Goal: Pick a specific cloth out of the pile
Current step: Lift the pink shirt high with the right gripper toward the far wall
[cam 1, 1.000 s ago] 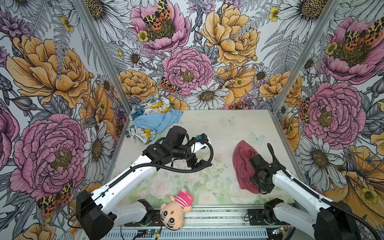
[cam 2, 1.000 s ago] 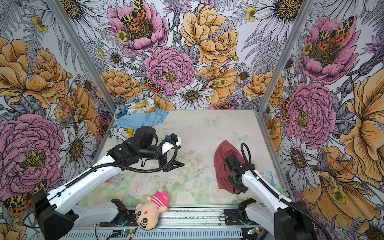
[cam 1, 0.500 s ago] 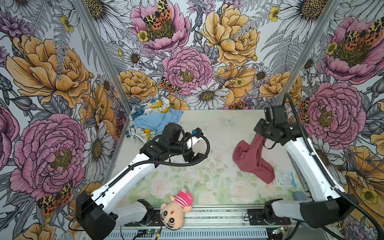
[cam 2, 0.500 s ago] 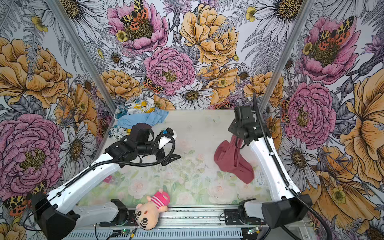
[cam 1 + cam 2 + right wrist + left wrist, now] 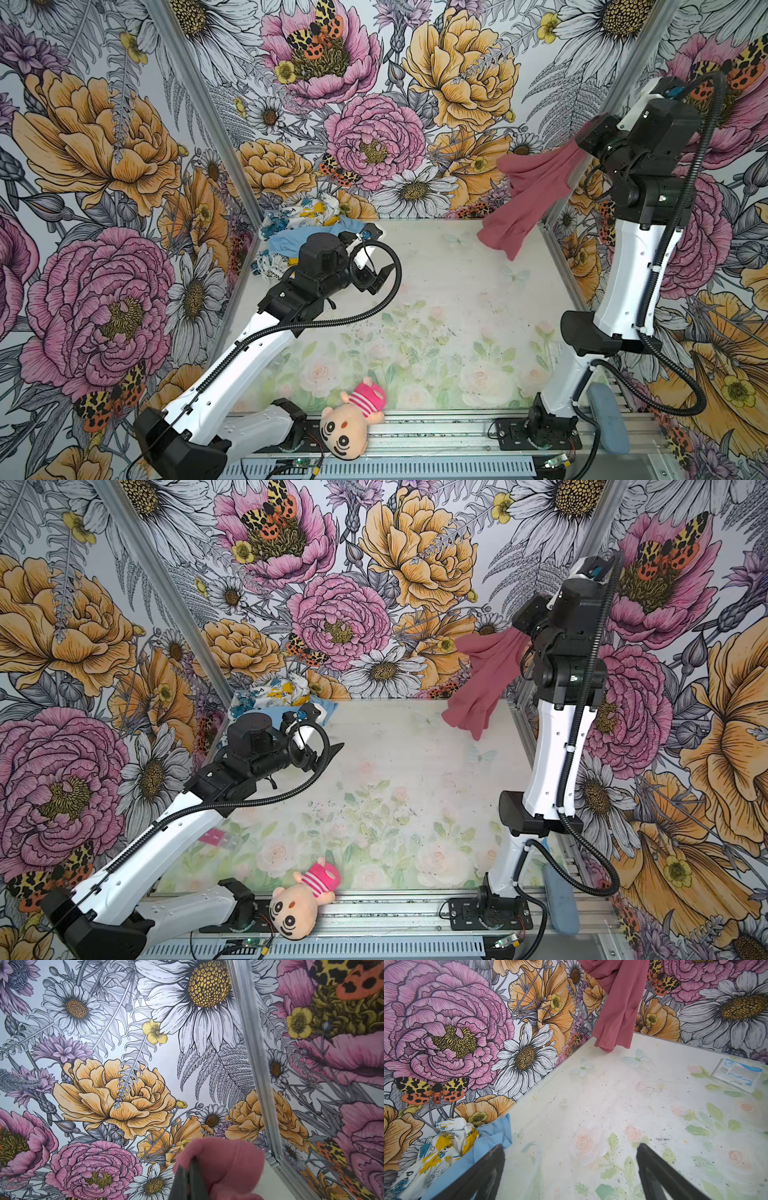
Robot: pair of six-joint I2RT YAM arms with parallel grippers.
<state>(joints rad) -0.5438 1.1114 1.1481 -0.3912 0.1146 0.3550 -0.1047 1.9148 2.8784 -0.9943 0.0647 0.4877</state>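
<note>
in both top views the right hand (image 5: 592, 135) is raised high by the back right corner, clamped tight on the cloth (image 5: 525, 195), which hangs from it in a dusty-red drape toward the tabletop (image 5: 457, 291). the right wrist view adds only the pinch itself: dark fingers (image 5: 187, 1176) pressed together with pink fabric bunched around them, flowered wall beyond. the left wrist view shows plainly a printed paper packet (image 5: 737, 1077) lying flat on the tabletop (the word "surgical" is legible on it), and the cloth's lower tip at the far corner, touching or not i cannot tell. the left hand (image 5: 376, 253) hovers with its jaws spread wide and nothing between them, just beside the pile (image 5: 291, 224) in the back left corner, light blue over white with yellow and teal print; its arm hides part of the pile in the top views. a plush doll (image 5: 353, 419) lies at the front edge, well apart from both cloth and pile.
</note>
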